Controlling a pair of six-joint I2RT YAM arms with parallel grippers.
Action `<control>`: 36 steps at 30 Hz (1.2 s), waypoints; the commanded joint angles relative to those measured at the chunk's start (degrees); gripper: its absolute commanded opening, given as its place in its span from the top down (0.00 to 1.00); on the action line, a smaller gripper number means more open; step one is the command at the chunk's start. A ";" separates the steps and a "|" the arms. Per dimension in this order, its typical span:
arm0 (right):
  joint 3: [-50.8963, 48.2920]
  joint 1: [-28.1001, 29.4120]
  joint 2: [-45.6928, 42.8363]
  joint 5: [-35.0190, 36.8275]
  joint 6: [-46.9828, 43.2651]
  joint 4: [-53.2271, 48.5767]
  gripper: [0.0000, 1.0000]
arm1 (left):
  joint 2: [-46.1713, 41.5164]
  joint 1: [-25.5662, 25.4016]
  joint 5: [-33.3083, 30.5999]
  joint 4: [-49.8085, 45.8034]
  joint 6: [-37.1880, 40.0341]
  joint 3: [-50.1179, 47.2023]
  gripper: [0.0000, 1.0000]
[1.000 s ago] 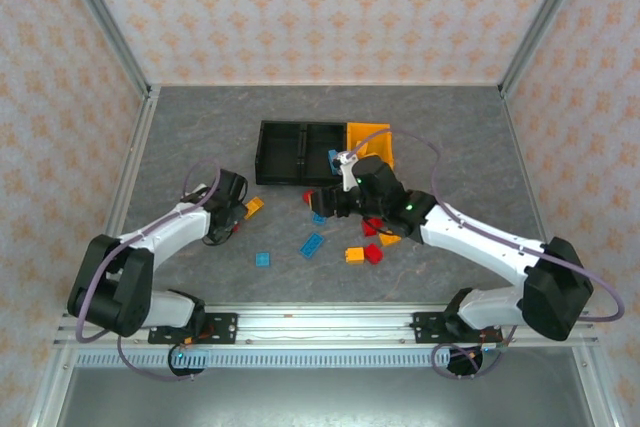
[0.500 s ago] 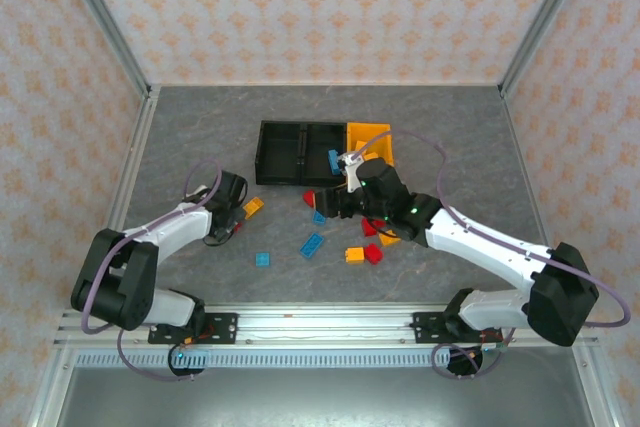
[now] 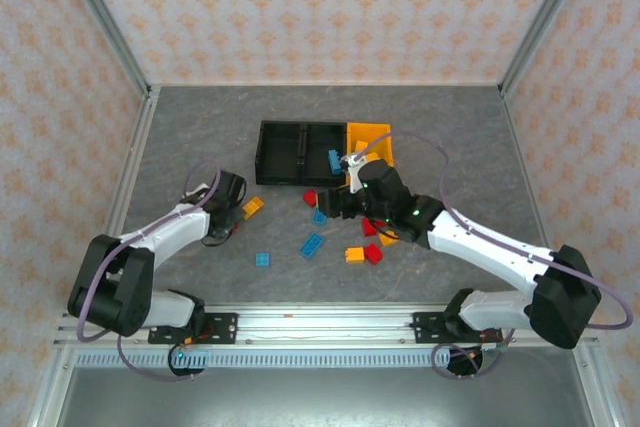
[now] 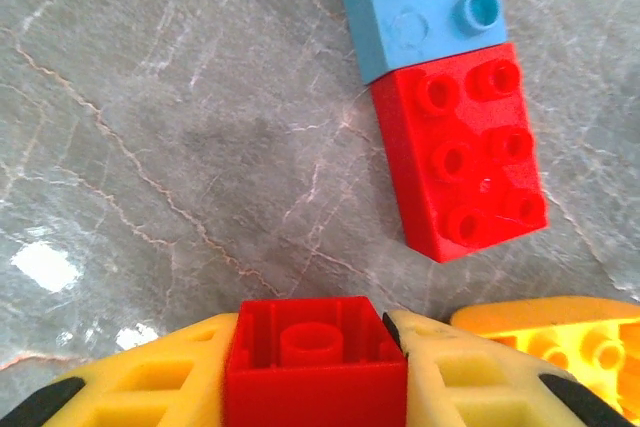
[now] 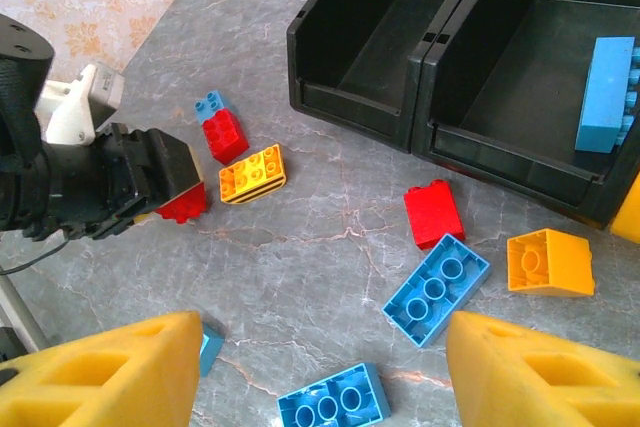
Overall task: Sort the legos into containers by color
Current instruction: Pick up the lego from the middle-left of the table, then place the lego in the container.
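My left gripper is shut on a small red lego, hollow side toward the camera, low over the table's left part. Just ahead lie a red lego joined to a blue one, and an orange one beside the finger. My right gripper hangs open over loose blue legos, with nothing between its fingers. The containers stand behind: two black bins and an orange bin. One blue lego lies in the middle black bin.
Scattered on the table are a red lego, an orange one, an orange one and a blue one. More red and orange legos lie under the right arm. Side walls enclose the table.
The left jaws have closed onto the small red lego. The right arm has shifted slightly to the right, its gripper staying open.
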 commanded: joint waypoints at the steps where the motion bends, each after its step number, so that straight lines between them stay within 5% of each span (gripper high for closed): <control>1: -0.21 0.16 -1.81 1.72 0.67 -0.57 0.34 | -2.70 0.76 -1.68 -3.63 2.62 3.41 0.64; 14: -1.13 -0.73 -3.93 2.83 2.28 -0.91 0.34 | 2.42 0.68 2.69 -4.10 10.67 18.95 0.65; 29: -2.80 -0.83 -6.16 5.71 4.61 -1.86 0.34 | 29.99 -4.38 3.58 -10.88 22.09 51.21 0.64; 36: -3.28 -0.84 -7.31 6.58 5.50 -1.85 0.34 | 41.02 -7.27 -1.86 -18.11 25.58 62.86 0.64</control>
